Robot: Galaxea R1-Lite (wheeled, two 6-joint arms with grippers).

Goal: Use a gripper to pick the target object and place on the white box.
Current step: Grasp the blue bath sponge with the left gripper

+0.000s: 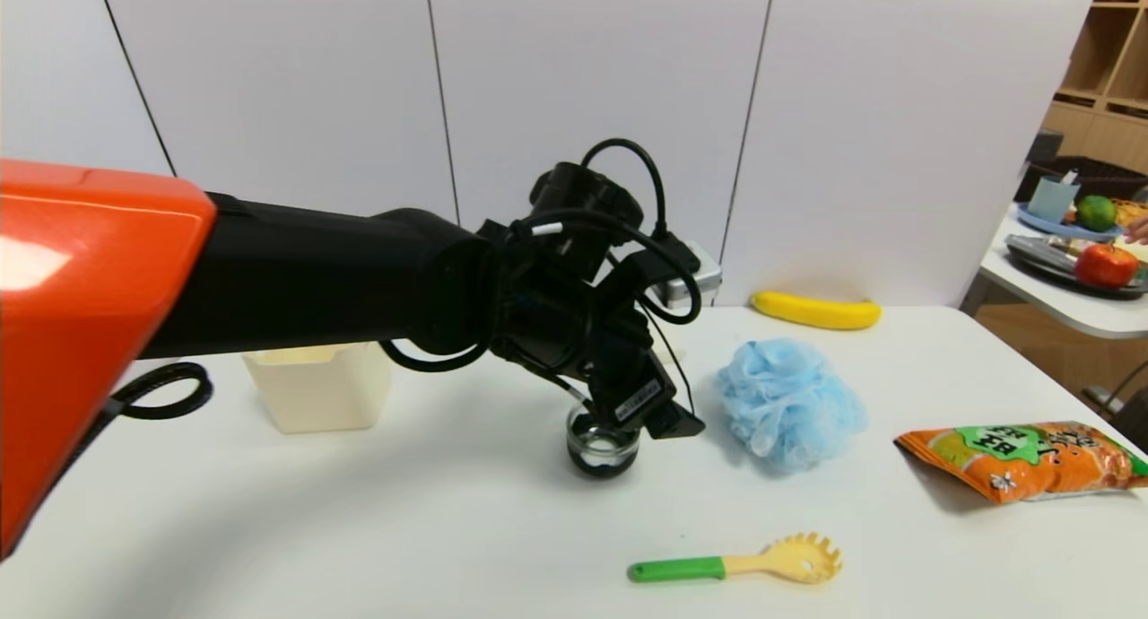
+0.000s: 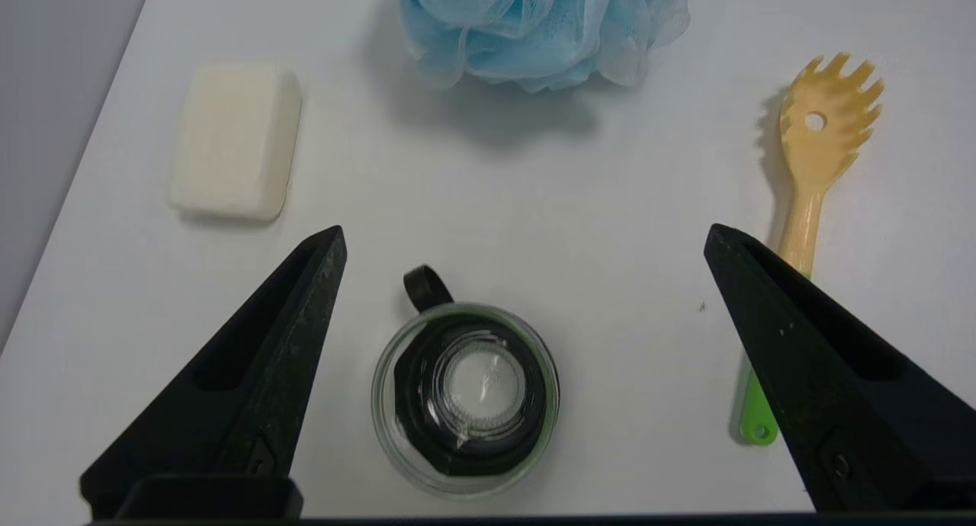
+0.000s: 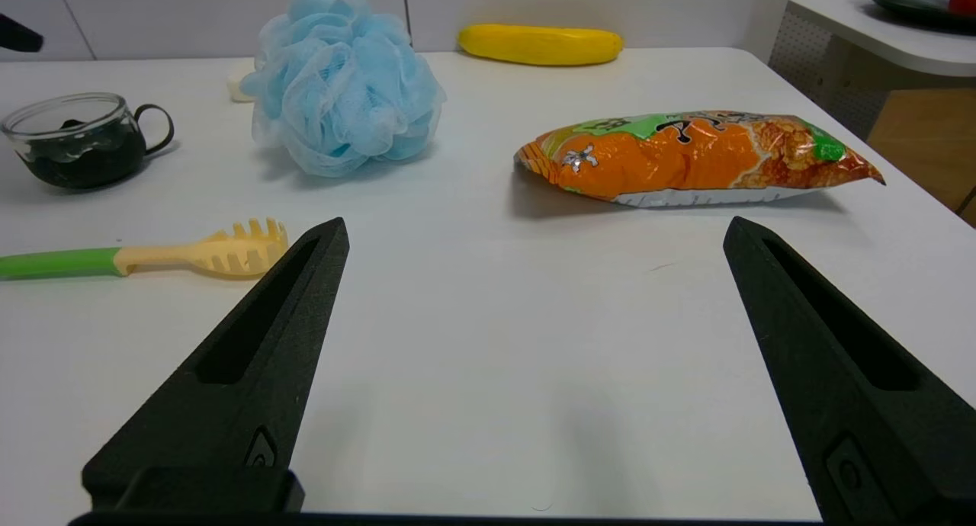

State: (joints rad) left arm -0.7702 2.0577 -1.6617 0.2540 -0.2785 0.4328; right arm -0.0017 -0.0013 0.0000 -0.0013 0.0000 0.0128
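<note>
The light-blue mesh bath pouf point(image 1: 791, 402) rests on the white table right of centre; it also shows in the left wrist view point(image 2: 545, 23) and the right wrist view point(image 3: 347, 80). The cream-white bin point(image 1: 318, 386) stands at the back left, partly behind my left arm. My left gripper point(image 1: 668, 417) hangs open above a small glass cup point(image 1: 603, 447), a little left of the pouf, fingers spread wide with nothing between them point(image 2: 522, 240). My right gripper point(image 3: 534, 232) is open over bare table near the front and does not show in the head view.
A white soap bar point(image 2: 235, 139) lies behind the cup. A pasta spoon point(image 1: 735, 565) with a green handle lies near the front. An orange snack bag point(image 1: 1022, 460) sits at the right, a banana point(image 1: 816, 310) at the back edge. A side table point(image 1: 1049, 287) stands at far right.
</note>
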